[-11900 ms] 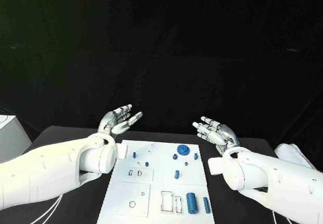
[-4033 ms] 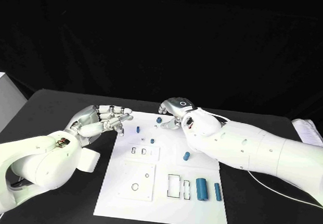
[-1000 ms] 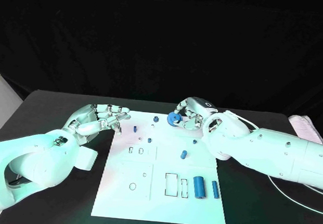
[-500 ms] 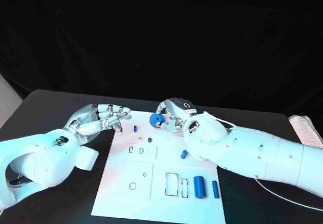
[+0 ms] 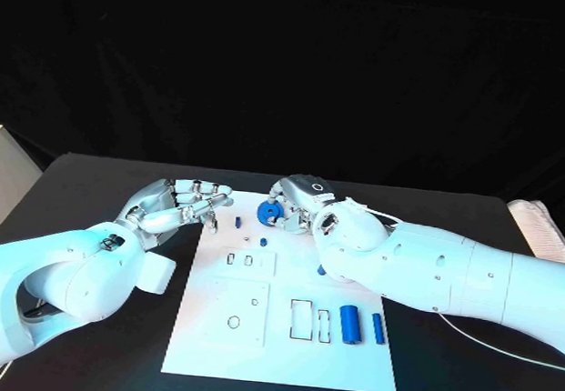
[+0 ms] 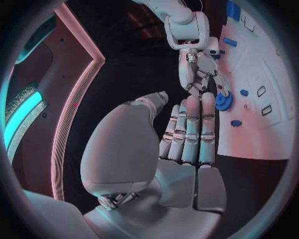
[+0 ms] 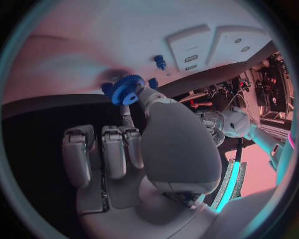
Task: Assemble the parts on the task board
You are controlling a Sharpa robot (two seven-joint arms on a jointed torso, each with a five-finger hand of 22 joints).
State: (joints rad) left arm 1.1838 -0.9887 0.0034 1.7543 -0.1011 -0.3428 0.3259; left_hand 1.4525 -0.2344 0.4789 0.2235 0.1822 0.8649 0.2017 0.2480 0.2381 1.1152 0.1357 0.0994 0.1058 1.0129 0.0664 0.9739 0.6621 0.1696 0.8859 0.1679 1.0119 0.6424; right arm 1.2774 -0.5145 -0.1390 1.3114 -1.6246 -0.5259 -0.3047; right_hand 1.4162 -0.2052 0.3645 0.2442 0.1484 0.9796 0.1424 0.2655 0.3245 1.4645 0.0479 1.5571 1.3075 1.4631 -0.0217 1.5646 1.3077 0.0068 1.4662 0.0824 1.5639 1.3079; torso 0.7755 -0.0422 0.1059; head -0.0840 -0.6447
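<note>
One blue gear [image 5: 269, 210] sits pinched in your right hand [image 5: 300, 202] above the task board's [image 5: 283, 360] far end, likely lined up for its peg, while your left hand [image 5: 182, 204] hovers empty, fingers loosely apart.

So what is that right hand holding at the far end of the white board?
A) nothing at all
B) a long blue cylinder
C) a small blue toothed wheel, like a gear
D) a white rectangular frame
C: the right hand pinches a blue gear in its fingertips above the task board; its toothed rim is plain in the right wrist view, and it shows in the head view too.
</note>
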